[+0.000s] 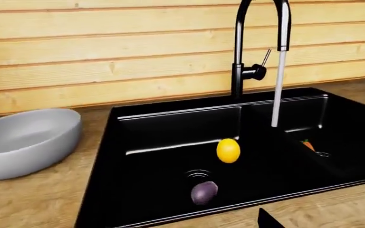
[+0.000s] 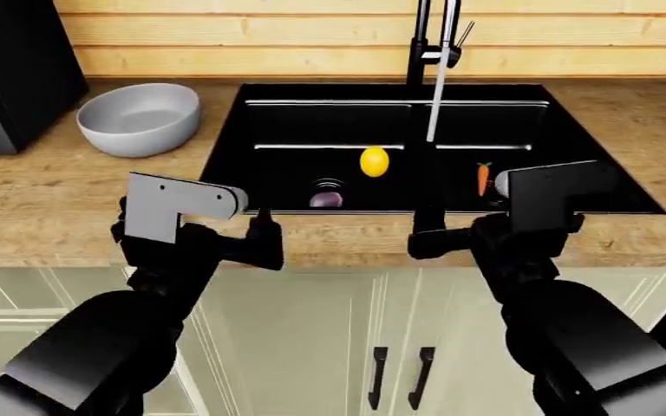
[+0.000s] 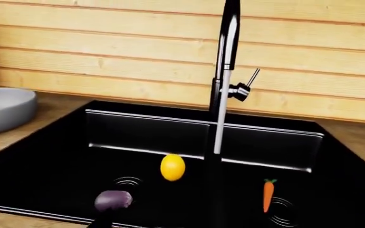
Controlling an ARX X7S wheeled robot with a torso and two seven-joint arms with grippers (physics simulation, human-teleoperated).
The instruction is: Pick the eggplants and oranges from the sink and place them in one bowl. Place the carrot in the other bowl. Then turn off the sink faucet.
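Your eggplant [image 2: 326,200] lies in the left basin of the sink [image 2: 610,182], just beside the ringed drain and close to the front wall. The lemon [image 2: 374,161] sits a little further back in that basin, near the centre divider. The carrot [image 2: 484,178] lies in the right basin, leafy top toward the back wall, near that basin's drain.

Water runs in a pale stream from the gooseneck faucet [image 1: 246,42] at the back rim of the sink and lands by the divider, so the side lever [image 3: 252,77] has yet to be turned; I judge that step comes last.

The pale grey bowl [image 2: 140,117] stands on the wooden counter [image 2: 32,199] to the left of the sink, likely set there to spare your left arm a long carry. No white bowl shows in any view.

Your left pincer [image 2: 266,234] and right pincer [image 2: 428,236] both hover at the front rim of the sink, carrying nothing. Whether either one is open, I cannot tell.
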